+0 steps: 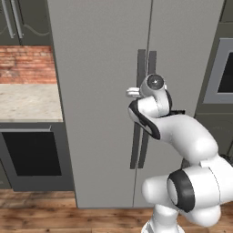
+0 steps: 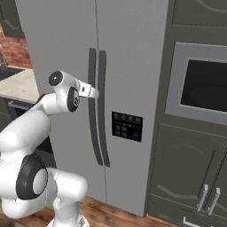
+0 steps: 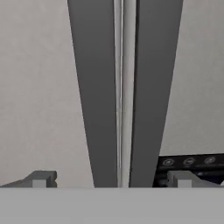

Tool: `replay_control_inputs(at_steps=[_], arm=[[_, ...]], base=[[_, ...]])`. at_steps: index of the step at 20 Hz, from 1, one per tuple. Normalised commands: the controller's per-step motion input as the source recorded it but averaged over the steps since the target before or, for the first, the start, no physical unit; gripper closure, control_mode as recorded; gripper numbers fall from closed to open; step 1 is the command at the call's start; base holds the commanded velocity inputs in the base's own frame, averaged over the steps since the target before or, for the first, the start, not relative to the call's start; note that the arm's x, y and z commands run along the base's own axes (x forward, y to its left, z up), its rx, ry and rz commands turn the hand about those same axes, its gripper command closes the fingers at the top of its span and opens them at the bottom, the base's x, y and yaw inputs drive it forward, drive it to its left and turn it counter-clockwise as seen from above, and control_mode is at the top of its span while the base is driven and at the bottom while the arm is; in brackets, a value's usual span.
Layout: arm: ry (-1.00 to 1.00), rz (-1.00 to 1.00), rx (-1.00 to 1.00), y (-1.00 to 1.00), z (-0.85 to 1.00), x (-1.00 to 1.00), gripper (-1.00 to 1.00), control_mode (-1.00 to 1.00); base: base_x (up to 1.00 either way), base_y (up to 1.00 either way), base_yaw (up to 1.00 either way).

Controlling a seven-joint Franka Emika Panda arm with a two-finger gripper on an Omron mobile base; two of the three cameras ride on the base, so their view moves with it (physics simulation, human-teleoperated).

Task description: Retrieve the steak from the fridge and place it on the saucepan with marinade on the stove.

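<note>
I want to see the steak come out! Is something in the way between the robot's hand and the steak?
Yes. The fridge has both doors shut, so the steak inside is hidden behind them. The open gripper faces the two dark handles at the door seam, one fingertip to each side, not yet gripping either. A door has to open first.

Counter point(image 1: 27, 102): pale speckled stone top, left of the pincer at roughly its height.
Brick wall point(image 1: 27, 63): red-brown brickwork above that counter, left of and higher than the pincer.
Oven point(image 1: 34, 157): grey front with a dark window, under the counter, left of and below the pincer.
Floor point(image 1: 68, 211): brown wood planks, well below the pincer.
Microwave point(image 2: 201, 84): grey frame around a dark window, right of the pincer at about its height.
Cabinets point(image 2: 186, 177): dark grey-green doors with pale bar handles, right of and below the pincer.
</note>
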Motion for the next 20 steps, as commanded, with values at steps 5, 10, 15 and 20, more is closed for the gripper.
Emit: replay_control_inputs(at_steps=[5,10,15,20], arm=[[0.00,0.00,0.00,0.00,-0.01,0.51,-1.00,-1.00],[0.00,0.00,0.00,0.00,0.00,0.50,-1.00,-1.00],[0.00,0.00,0.00,0.00,-0.02,0.48,-1.00,-1.00],[0.00,0.00,0.00,0.00,0.00,0.47,-1.00,-1.00]], base=[[0.00,0.00,0.00],[0.00,0.00,0.00],[0.00,0.00,0.00],[0.00,0.00,0.00]])
